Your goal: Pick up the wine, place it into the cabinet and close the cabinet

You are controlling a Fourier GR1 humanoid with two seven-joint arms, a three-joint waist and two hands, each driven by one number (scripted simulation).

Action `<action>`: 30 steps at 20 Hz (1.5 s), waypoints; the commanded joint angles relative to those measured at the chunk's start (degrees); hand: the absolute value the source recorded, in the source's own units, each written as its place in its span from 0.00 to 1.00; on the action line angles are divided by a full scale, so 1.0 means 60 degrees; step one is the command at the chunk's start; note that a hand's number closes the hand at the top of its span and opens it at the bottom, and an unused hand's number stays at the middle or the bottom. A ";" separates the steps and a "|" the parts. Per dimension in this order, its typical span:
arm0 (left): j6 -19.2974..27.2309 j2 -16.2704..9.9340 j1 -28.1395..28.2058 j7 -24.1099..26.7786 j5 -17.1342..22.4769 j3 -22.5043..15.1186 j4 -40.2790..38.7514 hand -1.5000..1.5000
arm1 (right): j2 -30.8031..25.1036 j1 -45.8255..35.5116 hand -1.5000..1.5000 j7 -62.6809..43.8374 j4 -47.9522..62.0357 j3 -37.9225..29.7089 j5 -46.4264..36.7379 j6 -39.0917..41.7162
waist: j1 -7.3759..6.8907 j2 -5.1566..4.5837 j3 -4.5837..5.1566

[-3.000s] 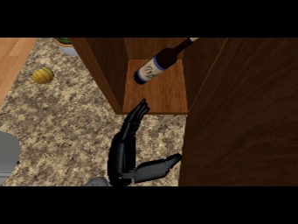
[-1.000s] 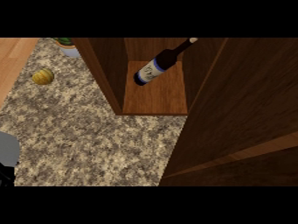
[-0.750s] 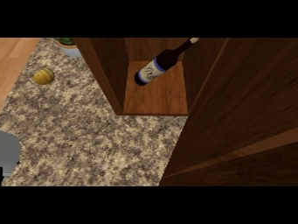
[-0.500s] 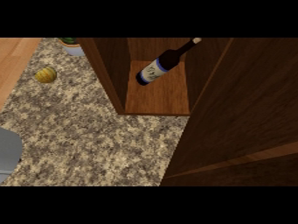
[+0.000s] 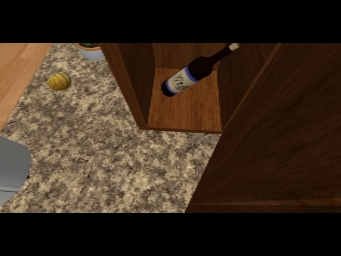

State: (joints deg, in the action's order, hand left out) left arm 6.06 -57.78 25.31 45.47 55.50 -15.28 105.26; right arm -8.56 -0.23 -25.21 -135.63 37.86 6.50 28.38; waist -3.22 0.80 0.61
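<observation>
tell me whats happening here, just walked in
Nothing is being handled right now; no hand is in view. The wine bottle is already inside the wooden cabinet on the granite counter. The cabinet door is not yet shut. A small yellow fruit sits on the counter to the left.

A speckled beige-and-brown granite counter top (image 5: 106, 155) fills the centre and lower left of the head view. Along its upper left edge runs a strip of light wooden surface (image 5: 7, 80), and a flat grey panel (image 5: 2, 167) cuts in at the lower left corner. Dark brown wood panelling (image 5: 298, 130) covers the whole right side, evenly lit, with its grain running diagonally and a lighter edge strip near the bottom.
</observation>
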 commanded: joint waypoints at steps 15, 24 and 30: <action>-0.0779 -0.0139 -0.0005 0.0030 -0.0008 0.0035 -0.0109 1.00 | 0.1348 -0.0952 1.00 0.0300 0.1613 0.0315 0.0111 -0.1505 | -0.0593 -0.0249 0.0052; -0.1022 -0.0270 -0.0142 -0.0051 -0.0050 0.0039 -0.0060 1.00 | 0.1355 -0.1359 1.00 0.0237 0.1907 -0.0686 -0.0023 -0.1364 | -0.0847 -0.0401 0.0063; -0.1083 -0.0310 -0.0399 -0.0111 -0.0053 0.0096 0.0024 1.00 | 0.1368 -0.2457 1.00 0.0316 0.2515 -0.1624 -0.0048 -0.1195 | -0.1117 -0.0496 0.0069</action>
State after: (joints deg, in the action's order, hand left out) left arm -0.16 -59.36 23.61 45.01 55.31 -14.92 105.30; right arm -6.57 -9.39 -21.43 -126.72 28.08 10.26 28.49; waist -8.89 -1.85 1.00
